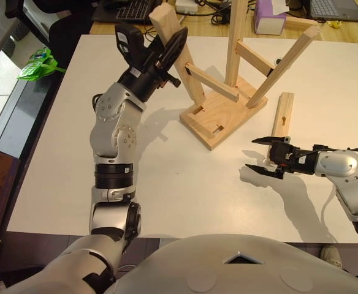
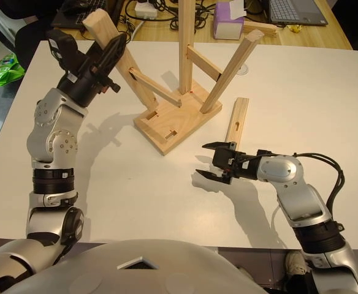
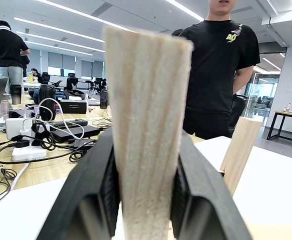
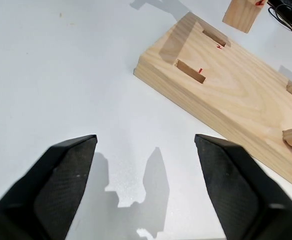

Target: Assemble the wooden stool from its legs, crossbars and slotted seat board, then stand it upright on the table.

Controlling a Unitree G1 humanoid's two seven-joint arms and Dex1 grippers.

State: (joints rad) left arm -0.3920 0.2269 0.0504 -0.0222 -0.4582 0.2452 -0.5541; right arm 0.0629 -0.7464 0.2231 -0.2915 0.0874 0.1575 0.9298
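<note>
**A:** Where does the stool stand?

**B:** The slotted seat board point(image 1: 228, 114) lies flat on the table point(image 1: 185, 196), towards the far side, with two legs rising from it and a third held just above its slot. The left gripper point(image 1: 168, 49) is clamped around the upper end of the leftmost leg point(image 1: 191, 79), its fingers pressed on two opposite faces. A crossbar point(image 1: 214, 81) sticks out from that leg, its other end free. A second one point(image 1: 255, 58) links the middle leg to the right leg point(image 1: 283, 61).

**A:** And the right side?

**B:** The right gripper point(image 1: 251, 154) hovers low over the table, spread wide and holding nothing. It is just near of a loose leg point(image 1: 284, 115), which lies flat to the right of the board.

**A:** How would that piece handle?

**B:** It looks like stiff, light, square-sawn softwood, so it should not bend or crush. Its flat faces suit the pads, and I would take it around the middle across the narrow sides, so that it does not swing when it is lifted. The half-built frame is the touchy part, since its joints could work loose if it is pulled sideways.

**A:** What can't you make out?

**B:** I cannot tell exactly how far the held leg's foot is above its slot. The middle leg's top is cut off at the far edge. Two slots point(image 4: 190, 71) near the board's near-left edge look empty, but I cannot see how deep they go.
</note>
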